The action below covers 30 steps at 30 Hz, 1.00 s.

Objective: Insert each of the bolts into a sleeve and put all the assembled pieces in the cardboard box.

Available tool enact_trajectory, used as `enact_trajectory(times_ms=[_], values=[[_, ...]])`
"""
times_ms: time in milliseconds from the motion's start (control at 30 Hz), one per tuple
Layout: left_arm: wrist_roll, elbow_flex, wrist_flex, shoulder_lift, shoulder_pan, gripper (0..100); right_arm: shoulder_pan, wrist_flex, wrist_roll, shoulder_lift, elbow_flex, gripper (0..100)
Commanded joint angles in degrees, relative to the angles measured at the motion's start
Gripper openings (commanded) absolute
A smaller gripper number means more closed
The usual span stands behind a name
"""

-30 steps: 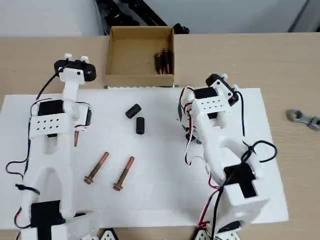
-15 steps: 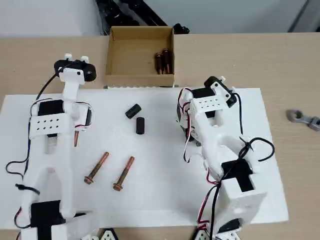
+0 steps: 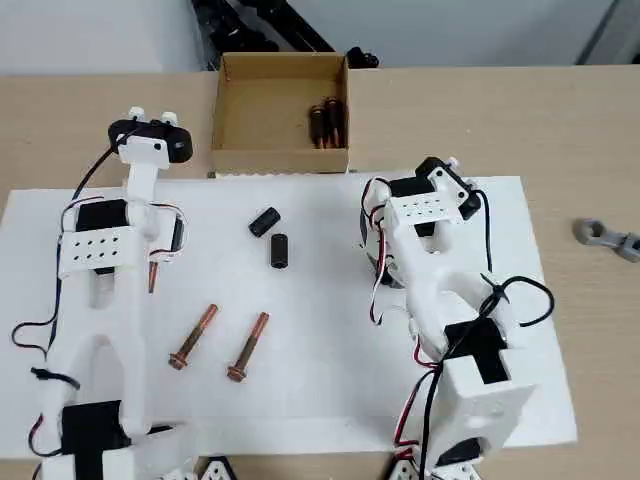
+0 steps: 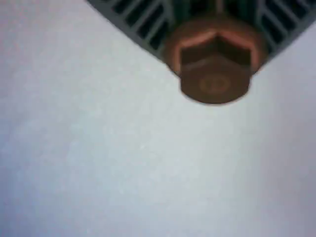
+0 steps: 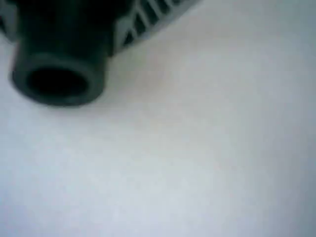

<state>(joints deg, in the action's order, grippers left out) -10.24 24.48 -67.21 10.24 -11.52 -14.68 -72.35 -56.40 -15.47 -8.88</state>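
Looking down in the high view, the cardboard box sits at the far edge of the white mat, with the assembled pieces lying against its right wall. On the mat just near the box lie one loose sleeve and a second loose sleeve, close together but apart. Nearer and to the left, a loose bolt and a second loose bolt lie side by side, heads toward the near edge. The left gripper hangs over the left part of the mat, pinching the held bolt, whose copper shank shows beside the arm. The right gripper hangs over the right part of the mat, well apart from the loose parts. A metal tool rests on the bare table at the far right.

From the left wrist view, the held bolt's hexagonal head faces the camera, clamped against a ribbed grey pad, above plain white mat.

From the right wrist view, the right gripper pinches the held sleeve, its open bore toward the camera, with a ribbed pad just beside it, over the white mat.
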Motion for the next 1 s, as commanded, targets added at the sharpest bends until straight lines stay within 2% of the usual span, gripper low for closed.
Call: enact_trajectory(times_ms=[0, 200, 433, 700, 967], values=[[-0.44, -0.57, 0.97, 3.25, 0.53, 1, -0.31, 0.66, 0.09, 0.31, 1.85, 0.7], [-0.44, -0.75, 1.14, 3.34, 0.53, 1, -0.31, -0.57, 2.81, 1.27, 1.85, 0.7], [0.26, -7.87, 0.44, 7.56, 0.53, 1, -0.84, -1.98, 7.82, 14.55, 1.76, 0.7], [4.22, -9.8, 0.97, 19.78, 0.62, 1, -0.84, -1.98, 26.64, 39.16, 0.53, 0.7], [6.42, -8.31, 0.88, 30.86, 0.62, 1, -0.75, -0.84, 39.56, 66.24, -14.33, 0.6]])
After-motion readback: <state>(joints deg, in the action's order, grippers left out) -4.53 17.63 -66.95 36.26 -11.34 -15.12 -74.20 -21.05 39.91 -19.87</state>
